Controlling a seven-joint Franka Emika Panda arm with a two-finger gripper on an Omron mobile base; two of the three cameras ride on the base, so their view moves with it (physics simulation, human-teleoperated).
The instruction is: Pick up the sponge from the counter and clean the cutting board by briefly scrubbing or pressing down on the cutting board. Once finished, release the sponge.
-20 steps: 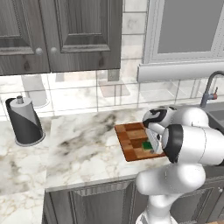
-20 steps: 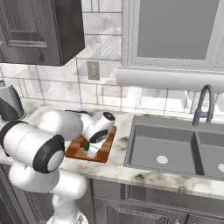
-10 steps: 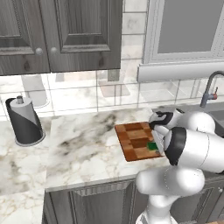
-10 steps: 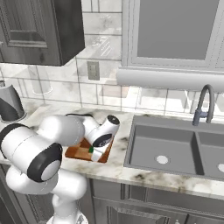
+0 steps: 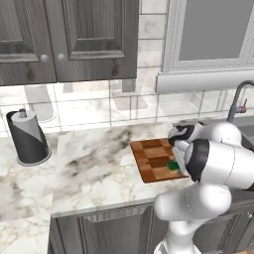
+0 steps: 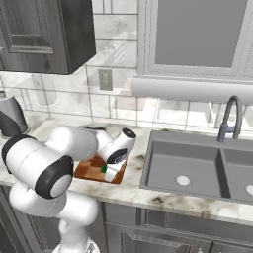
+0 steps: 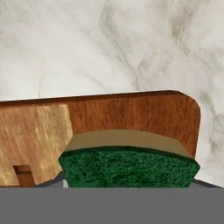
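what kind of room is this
A rendered home kitchen, by the look of it: a sink with a curved faucet, a marble-look counter under dark cabinets, and a cutting board.

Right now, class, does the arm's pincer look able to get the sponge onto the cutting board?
Probably yes. The sponge sits right at the pincer, over a corner of the cutting board, and nothing lies between them. Actual contact cannot be told.

Two base cameras look forward and down from behind the arm — one from its left, one from its right — sharing the cutting board (image 5: 158,159) on the counter (image 5: 94,163). The hand camera sits very near the board's corner.
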